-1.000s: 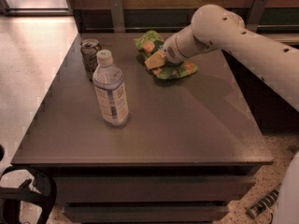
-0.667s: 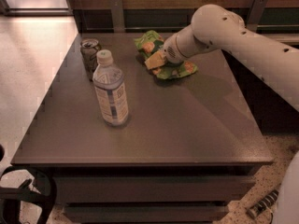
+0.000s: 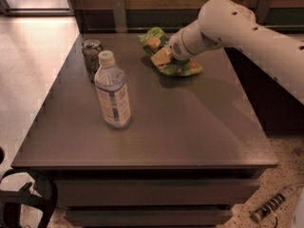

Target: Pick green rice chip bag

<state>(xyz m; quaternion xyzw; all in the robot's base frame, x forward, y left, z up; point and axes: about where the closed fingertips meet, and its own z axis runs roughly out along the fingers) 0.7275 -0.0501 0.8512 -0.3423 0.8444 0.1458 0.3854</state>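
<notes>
The green rice chip bag (image 3: 183, 68) is just lifting off the far middle of the dark table (image 3: 190, 127), light green with orange-pink chip pictures. My gripper (image 3: 161, 57) reaches in from the right on a white arm and grips the middle of the bag. A yellowish finger pad (image 3: 160, 56) shows on top of the bag. The bag's middle is hidden under the gripper and wrist.
A clear water bottle (image 3: 113, 92) with a white cap stands left of centre. A dark soda can (image 3: 91, 57) stands behind it near the left edge. A power strip (image 3: 273, 204) lies on the floor at the lower right.
</notes>
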